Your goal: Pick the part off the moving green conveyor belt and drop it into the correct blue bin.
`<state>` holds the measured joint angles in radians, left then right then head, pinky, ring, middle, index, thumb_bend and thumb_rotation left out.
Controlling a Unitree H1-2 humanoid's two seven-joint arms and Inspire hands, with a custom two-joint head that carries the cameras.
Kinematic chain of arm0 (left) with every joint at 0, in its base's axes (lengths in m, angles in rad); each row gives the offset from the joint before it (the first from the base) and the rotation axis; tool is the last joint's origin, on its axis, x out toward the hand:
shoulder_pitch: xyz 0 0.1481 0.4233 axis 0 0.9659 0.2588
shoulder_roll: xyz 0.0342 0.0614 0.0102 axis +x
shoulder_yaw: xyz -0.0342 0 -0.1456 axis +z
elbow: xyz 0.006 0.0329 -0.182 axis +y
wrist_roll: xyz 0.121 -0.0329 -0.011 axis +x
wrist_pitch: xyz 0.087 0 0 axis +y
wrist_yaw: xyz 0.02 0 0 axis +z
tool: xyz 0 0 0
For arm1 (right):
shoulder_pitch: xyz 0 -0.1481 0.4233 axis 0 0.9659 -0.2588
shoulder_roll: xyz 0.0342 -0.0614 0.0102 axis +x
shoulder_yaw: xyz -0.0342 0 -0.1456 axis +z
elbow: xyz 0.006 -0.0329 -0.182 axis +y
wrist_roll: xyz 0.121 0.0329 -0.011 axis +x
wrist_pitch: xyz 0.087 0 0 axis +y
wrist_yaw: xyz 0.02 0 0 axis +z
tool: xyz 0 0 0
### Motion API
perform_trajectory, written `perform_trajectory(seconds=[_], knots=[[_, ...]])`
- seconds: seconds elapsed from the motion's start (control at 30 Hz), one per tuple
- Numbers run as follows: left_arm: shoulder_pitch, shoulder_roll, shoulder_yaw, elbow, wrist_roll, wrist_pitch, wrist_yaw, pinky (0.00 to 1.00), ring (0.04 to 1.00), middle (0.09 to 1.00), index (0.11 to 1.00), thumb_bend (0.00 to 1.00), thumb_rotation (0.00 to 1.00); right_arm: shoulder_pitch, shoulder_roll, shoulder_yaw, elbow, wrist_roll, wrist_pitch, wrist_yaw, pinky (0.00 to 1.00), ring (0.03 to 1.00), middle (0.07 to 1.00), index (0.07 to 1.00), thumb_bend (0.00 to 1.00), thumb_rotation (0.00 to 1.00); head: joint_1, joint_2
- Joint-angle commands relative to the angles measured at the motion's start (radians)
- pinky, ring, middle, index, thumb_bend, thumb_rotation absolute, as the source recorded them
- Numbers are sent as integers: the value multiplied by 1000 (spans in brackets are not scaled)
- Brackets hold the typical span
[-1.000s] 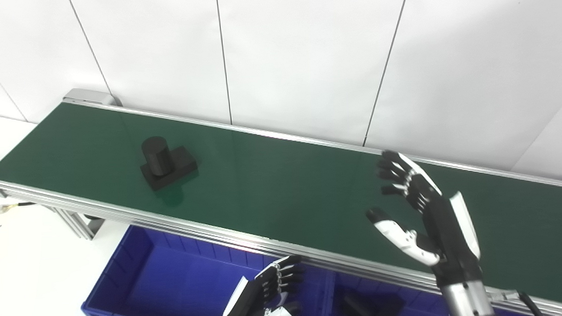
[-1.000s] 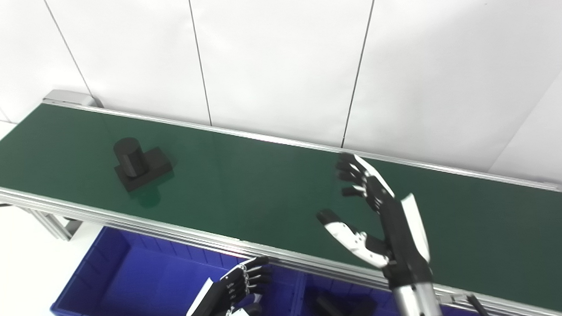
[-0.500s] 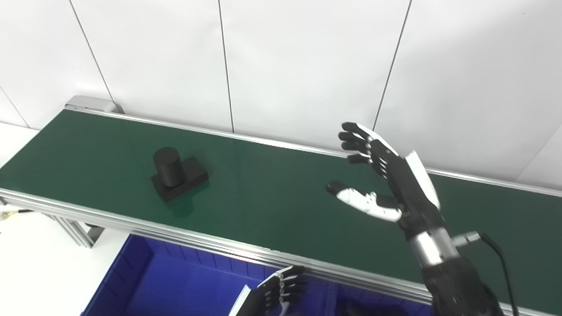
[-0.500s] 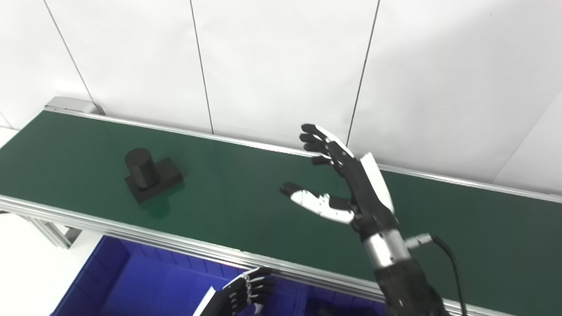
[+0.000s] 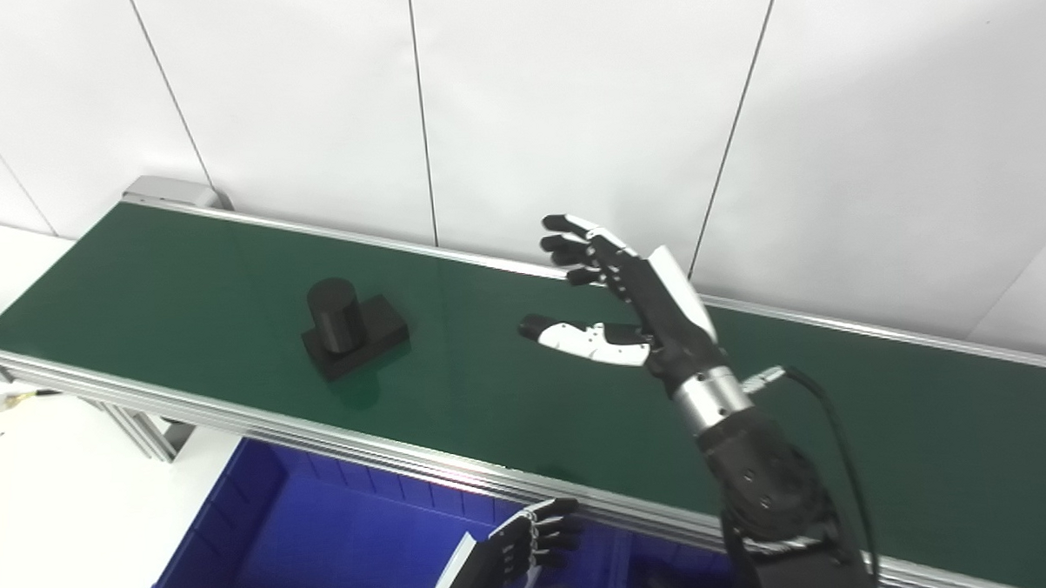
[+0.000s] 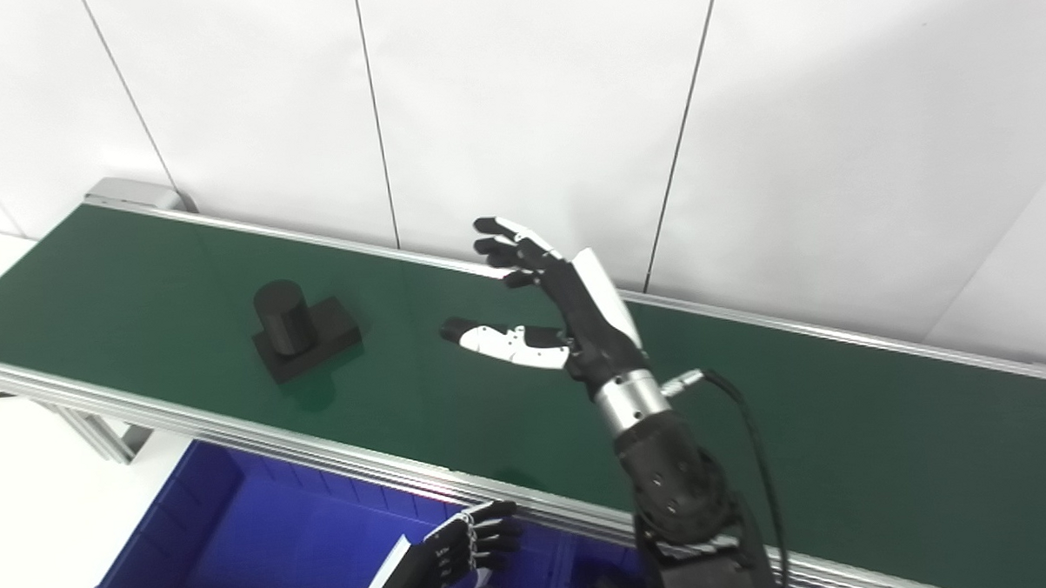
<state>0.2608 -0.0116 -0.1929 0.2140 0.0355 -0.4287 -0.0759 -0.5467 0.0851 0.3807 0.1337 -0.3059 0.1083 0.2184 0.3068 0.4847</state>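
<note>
- The black part (image 5: 347, 322), a cylinder on a flat base, is seen on the green conveyor belt (image 5: 183, 280), well apart from the right hand (image 5: 628, 303)
- The right hand is held released, fingers spread, above the belt
- The grasp is best timed around the upright cylinder
- The left hand (image 5: 506, 560) is kept low over the blue bin (image 5: 235, 530), fingers loosely curled, nothing held

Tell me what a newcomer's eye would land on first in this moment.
First the right hand, open with fingers spread, raised over the middle of the green conveyor belt. Next the black part, a cylinder standing on a flat block, alone on the belt to the hand's left and untouched. Below the belt's near rail sits a blue bin, with the left hand over it.
</note>
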Motion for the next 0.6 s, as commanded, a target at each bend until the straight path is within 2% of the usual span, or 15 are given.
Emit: perform_trajectory(seconds=[0.0, 0.27, 0.43, 0.57], knots=[[-3, 2, -8, -30, 8, -41, 10, 700, 751, 779, 824, 873, 615, -63, 30, 18, 9, -20, -43, -10, 732, 806, 829, 864, 658, 360, 1, 1], [0, 0, -21, -34, 15, -41, 20, 698, 751, 781, 823, 859, 601, -123, 75, 42, 195, -30, -104, -29, 771, 834, 836, 862, 685, 395, 8, 2], [1, 0, -32, -38, 21, -41, 30, 700, 752, 784, 823, 846, 583, -149, 106, 41, 272, -29, -113, -38, 773, 829, 833, 860, 704, 419, 13, 4], [-1, 0, -43, -37, 28, -41, 41, 697, 752, 791, 825, 840, 573, -182, 131, 46, 351, -43, -142, -68, 717, 788, 820, 853, 719, 400, 18, 3]])
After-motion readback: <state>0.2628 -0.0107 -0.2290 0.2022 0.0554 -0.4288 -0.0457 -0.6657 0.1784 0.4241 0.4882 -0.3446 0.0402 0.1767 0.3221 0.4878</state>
